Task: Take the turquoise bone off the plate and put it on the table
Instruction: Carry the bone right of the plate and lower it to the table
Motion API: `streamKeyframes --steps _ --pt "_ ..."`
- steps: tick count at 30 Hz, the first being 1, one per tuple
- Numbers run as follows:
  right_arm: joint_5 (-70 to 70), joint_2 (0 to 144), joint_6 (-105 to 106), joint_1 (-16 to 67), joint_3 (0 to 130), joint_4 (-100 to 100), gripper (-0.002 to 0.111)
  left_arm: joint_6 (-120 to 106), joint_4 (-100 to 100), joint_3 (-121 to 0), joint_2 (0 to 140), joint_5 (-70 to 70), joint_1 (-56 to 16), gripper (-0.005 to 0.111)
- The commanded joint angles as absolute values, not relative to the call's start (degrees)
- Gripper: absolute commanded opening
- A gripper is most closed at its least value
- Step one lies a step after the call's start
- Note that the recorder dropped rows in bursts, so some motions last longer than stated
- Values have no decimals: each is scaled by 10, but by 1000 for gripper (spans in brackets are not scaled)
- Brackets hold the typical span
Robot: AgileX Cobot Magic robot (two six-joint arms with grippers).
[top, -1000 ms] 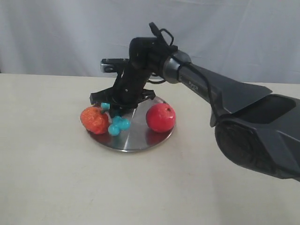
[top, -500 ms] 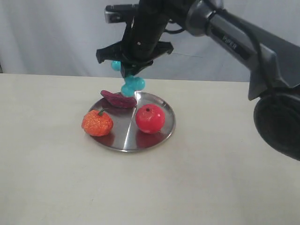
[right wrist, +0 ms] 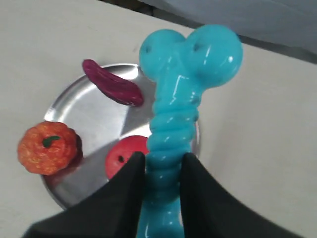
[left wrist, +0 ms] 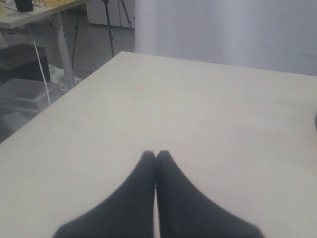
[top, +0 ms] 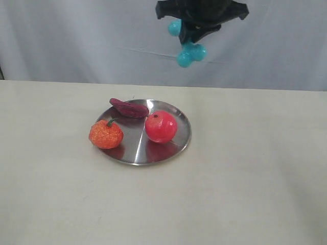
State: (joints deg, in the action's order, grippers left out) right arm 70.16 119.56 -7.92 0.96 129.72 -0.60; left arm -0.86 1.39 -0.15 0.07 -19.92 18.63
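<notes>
My right gripper [top: 196, 31] hangs at the top of the exterior view, high above the table [top: 245, 194], shut on the ribbed shaft of the turquoise bone [top: 186, 47]. One knobbed end of the bone [right wrist: 174, 104] points down, out past my right gripper [right wrist: 162, 161]. The steel plate [top: 132, 153] lies far below and to the left of it. My left gripper [left wrist: 155, 154] is shut with nothing in it, over bare tabletop; it does not show in the exterior view.
On the plate [right wrist: 99, 124] rest a red ball [top: 161, 126], an orange pumpkin-like toy [top: 106, 133] at its left rim and a dark purple piece [top: 129, 108] at the back. A grey curtain closes off the back. The table's edge [left wrist: 74, 87] shows in the left wrist view.
My right gripper has lifted the bone from just above the plate to high over the table, and has shifted to the right. The arm's body has left the exterior view.
</notes>
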Motion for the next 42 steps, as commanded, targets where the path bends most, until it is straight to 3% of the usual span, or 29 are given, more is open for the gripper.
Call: streamKeyframes --steps 1,9,18,42 --pt "700 1169 -61 -32 1222 -12 0 -6 15 0 0 -196 188 0" --pt "700 1164 -45 -72 1088 -31 0 -6 15 0 0 -196 188 0" --pt "546 1171 -46 -74 941 -31 0 -6 15 0 0 -196 188 0" --pt "488 1252 -51 -74 930 -46 0 -6 15 0 0 -196 188 0"
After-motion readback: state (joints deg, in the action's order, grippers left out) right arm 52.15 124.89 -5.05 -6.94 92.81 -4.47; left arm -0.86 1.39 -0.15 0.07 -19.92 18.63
